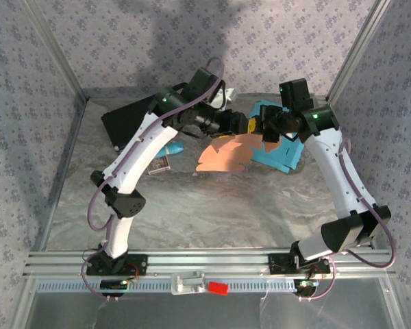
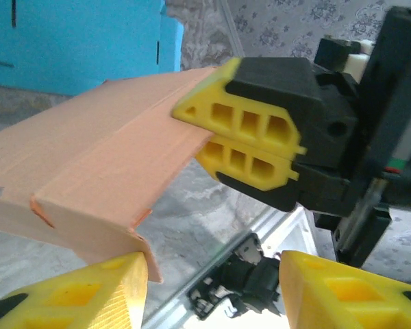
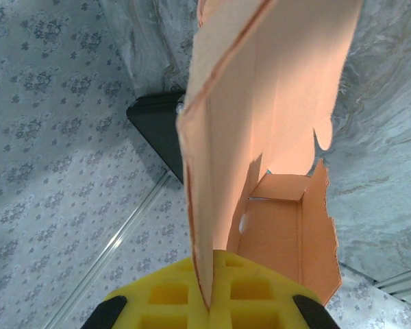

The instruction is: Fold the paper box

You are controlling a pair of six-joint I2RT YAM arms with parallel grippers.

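Currently the paper box, a salmon card blank only part-formed, sits in the middle of the bench. It is just toward 7 o'clock from the spot where the two wrists meet in the overhead view. Its long axis runs roughly from 2 o'clock down to 8 o'clock. Its upper end is lifted, and whether its lower end rests on the bench I cannot tell.

The right gripper is clenched on the edge of one panel at that upper end, and its own camera looks along the panel into the open tray of the box. The left gripper is released. Its fingers stand apart with a dark mechanical part showing between them, and a creased corner of the box lies just over the 9 o'clock finger, unpinched.

The coming move probably turns on that corner. The left gripper is the free one and the nearer to the fold line, which runs away from it toward 10 o'clock in its own view.

A blue sheet lies under the box's 4 o'clock side, and a black block sits well apart at 9 o'clock. Toward 6 o'clock the bench is open, which gives swinging room, while the wrists are crowded close together.
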